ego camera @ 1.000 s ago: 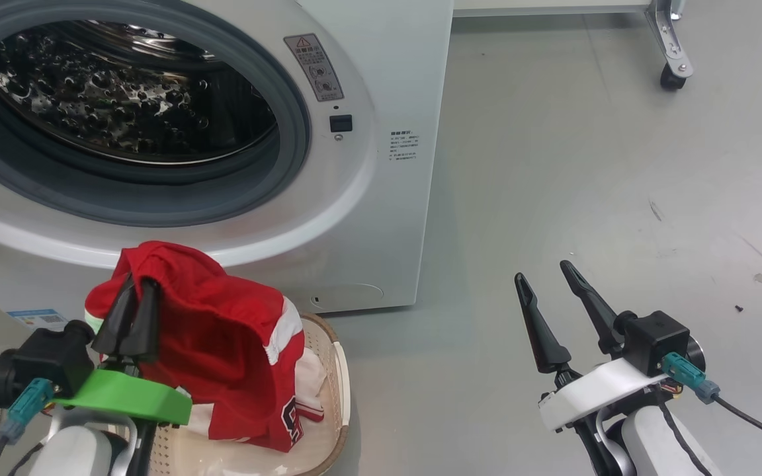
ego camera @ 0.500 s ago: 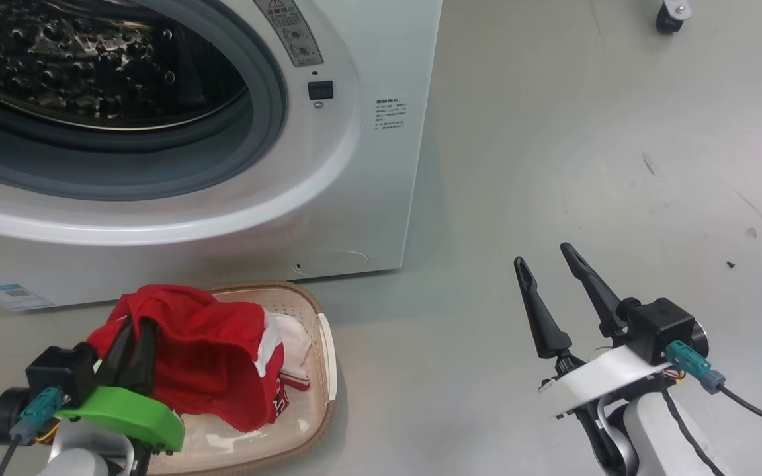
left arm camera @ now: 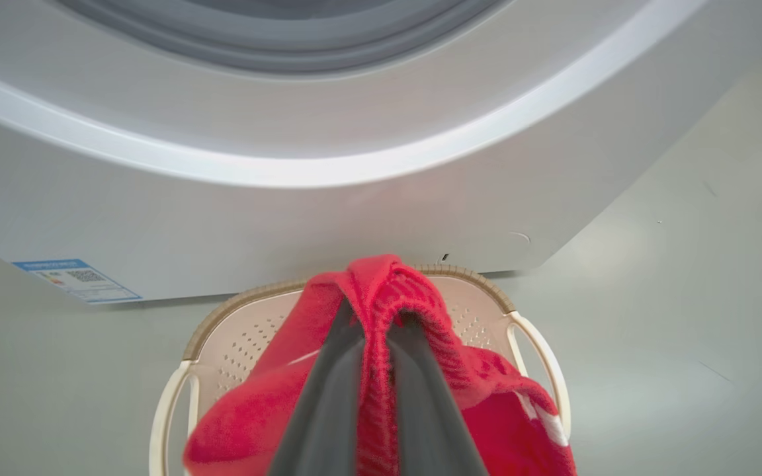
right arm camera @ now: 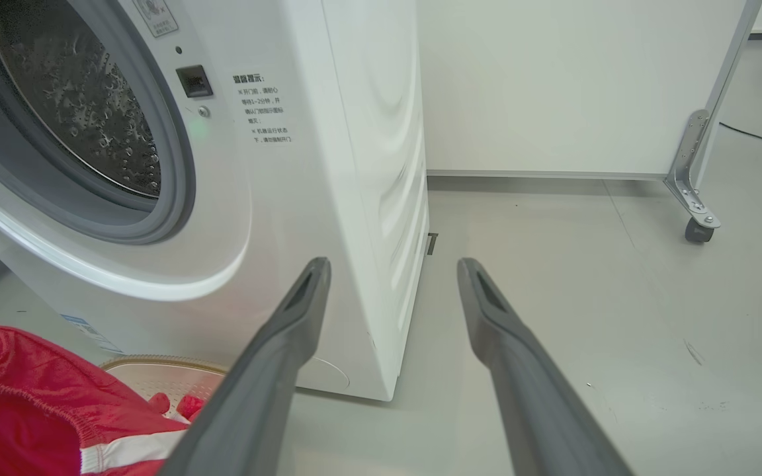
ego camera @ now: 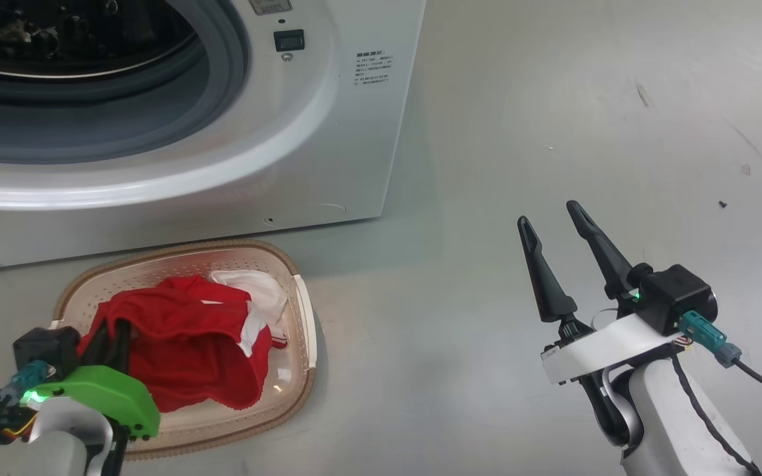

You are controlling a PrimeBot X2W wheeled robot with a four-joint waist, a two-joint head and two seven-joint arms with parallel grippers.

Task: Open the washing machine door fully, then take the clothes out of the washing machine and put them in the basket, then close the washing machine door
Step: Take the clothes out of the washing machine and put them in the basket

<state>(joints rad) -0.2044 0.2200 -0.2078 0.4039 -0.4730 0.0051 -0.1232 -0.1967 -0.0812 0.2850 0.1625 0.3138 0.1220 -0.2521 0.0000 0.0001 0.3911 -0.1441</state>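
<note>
Red clothes (ego camera: 182, 350) pinched in the closed left hand (left arm camera: 378, 317) over the basket (ego camera: 249, 246); right hand (ego camera: 548, 213) wide open, empty

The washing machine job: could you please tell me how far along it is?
Done: the washing machine is open. In hand: the left gripper, shut on the red clothes, holds them in the basket. Left: release them and shut the machine. The right gripper is open.

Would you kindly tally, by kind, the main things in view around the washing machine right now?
Washing machine: 1
Basket: 1
Clothes heap: 1
Tools: 2, left tool and right tool
Total: 5
</note>
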